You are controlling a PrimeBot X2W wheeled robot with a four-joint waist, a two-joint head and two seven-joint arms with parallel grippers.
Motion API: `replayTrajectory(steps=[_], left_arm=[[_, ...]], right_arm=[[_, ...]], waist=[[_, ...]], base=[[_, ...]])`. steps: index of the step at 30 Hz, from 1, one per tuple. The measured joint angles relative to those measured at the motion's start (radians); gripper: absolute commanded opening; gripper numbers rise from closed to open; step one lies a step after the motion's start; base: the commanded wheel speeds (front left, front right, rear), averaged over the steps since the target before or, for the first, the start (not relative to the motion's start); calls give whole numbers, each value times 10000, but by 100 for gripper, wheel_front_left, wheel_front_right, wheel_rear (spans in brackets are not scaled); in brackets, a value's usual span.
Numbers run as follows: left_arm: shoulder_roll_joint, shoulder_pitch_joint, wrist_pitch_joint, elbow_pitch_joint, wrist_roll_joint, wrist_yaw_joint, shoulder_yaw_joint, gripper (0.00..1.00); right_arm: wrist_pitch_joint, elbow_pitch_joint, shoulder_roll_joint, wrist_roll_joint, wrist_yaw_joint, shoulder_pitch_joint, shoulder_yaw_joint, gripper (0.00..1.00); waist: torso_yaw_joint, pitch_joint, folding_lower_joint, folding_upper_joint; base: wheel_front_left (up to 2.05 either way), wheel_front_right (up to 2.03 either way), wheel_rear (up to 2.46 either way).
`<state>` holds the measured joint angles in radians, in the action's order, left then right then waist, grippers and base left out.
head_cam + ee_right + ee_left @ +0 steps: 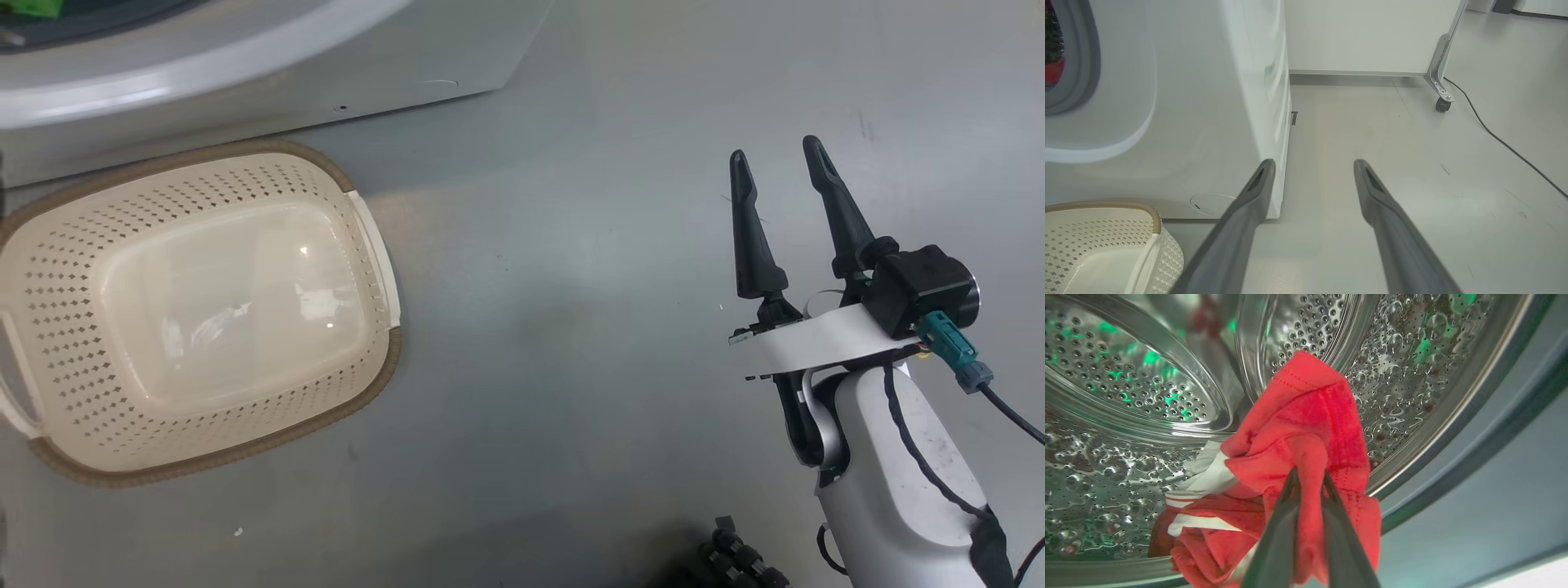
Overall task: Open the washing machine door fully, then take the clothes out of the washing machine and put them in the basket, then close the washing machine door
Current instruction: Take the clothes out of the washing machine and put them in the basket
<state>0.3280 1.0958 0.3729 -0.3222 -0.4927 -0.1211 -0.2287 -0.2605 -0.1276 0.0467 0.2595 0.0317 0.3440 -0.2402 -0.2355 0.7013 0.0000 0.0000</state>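
Grey floor (571, 327) is carrying the basket (49, 204) at the head view's left; the right tool (774, 148) is hovering wide, fingers (751, 245) up. Left wrist view: the left tool (1309, 473) is pinching the clothes (1306, 416) inside the washing machine (1126, 375). Right wrist view: the basket is sitting just before the machine, lower left.

Clothes (1306, 428): bright red, w/ white stripes & trim at lower left. Drum (1126, 375): shiny steel, dotted all over w/ small round holes, green glints in the reflections. Washing machine (1200, 102) body white; rubber ring (1081, 61) grey. Basket (343, 384): cream, rows of small diamond-shaped holes on walls, plain smooth btm, brown woven-look rim. Floor (571, 286) pale grey. Right gripper (774, 148) fingers black, forearm (898, 474) white, connector (947, 339) teal. Left gripper (1309, 473) fingers dark grey.
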Motion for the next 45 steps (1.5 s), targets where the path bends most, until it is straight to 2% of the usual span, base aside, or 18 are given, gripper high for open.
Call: replayTrajectory(steps=[13, 28, 36, 41, 45], left_arm=[[-412, -2117, -2633, 562, 355, 52, 42, 0], [-1450, -4883, -6295, 1062, 1187, 1354, 265, 0], [-1730, -6080, -6303, 1678, 1620, 1785, 104, 0], [-2105, -6722, -6303, 2385, 1624, 1879, 94, 0], [-2163, -7094, -6303, 3028, 1801, 1939, 40, 0]], right_arm=[[0, -117, 213, -307, -130, -88, 301, 100], [0, -525, 374, -608, -305, -997, 470, 100], [0, -698, 357, -627, -309, -1564, 504, 100], [0, -711, 355, -631, -307, -1888, 633, 100], [0, -702, 380, -685, -307, -2083, 681, 100]], waist=[[686, -660, 0, 0], [1466, -2099, -1, 0], [1809, -3019, -1, 0], [2035, -3544, -1, 0], [2292, -3849, -1, 0]], base=[[0, 0, 0], [0, 0, 0], [0, 0, 0], [0, 0, 0], [0, 0, 0]])
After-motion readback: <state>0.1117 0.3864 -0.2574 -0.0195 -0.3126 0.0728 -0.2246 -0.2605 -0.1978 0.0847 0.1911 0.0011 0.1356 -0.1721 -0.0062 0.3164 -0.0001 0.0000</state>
